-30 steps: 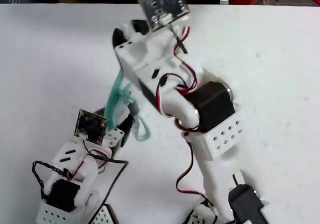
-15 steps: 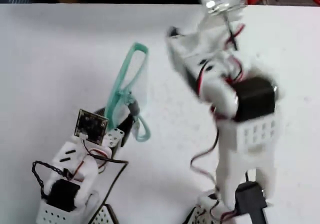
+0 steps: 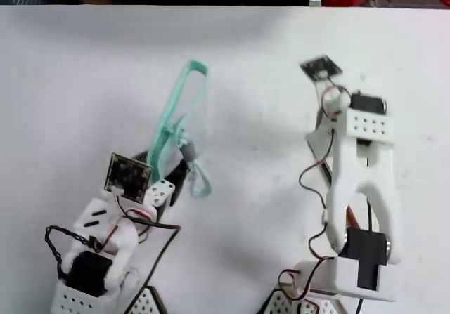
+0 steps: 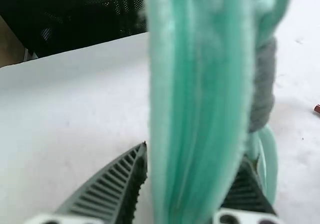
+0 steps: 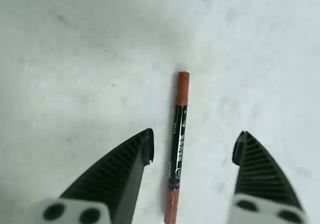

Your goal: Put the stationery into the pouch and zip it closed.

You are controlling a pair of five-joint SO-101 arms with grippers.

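Pouch [image 3: 179, 114], teal-trimmed, is clamped in the left tool [image 4: 195, 159] over the tabletop [image 3: 84, 68]; pen [image 5: 178, 144] lies flat between the wide-apart jaws of the right tool [image 5: 195, 135], ungripped; judged early stage, loading and zipping both left to do

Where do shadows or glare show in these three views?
High view: soft grey shadows lie on the table beside the right arm and along the far edge, no hard glare. Left wrist view: the pouch hangs close to the lens, evenly lit. Right wrist view: the pen casts almost no shadow below the open end effector.
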